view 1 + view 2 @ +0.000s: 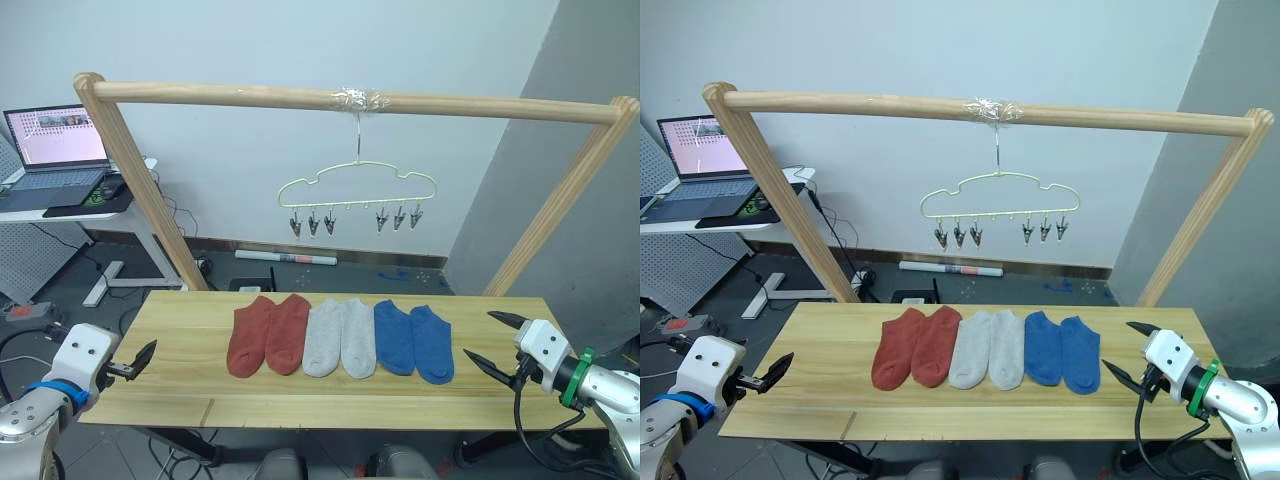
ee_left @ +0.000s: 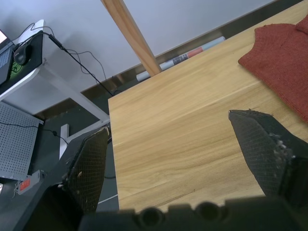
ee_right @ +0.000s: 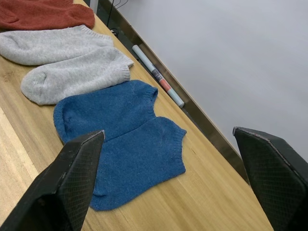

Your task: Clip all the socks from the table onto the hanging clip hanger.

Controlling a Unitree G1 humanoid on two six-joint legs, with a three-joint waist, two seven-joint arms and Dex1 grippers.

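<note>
Socks (image 1: 340,337) flat on table (image 1: 180,330)

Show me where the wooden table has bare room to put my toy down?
The light wooden plank table is bare between the left gripper and the rust-red socks, between the blue socks and the right gripper, and along the front edge. The middle is crowded with socks, including the grey pair.

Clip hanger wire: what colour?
Pale yellow-cream clip hanger with dark metal clips, clearest in the left eye view.
</note>
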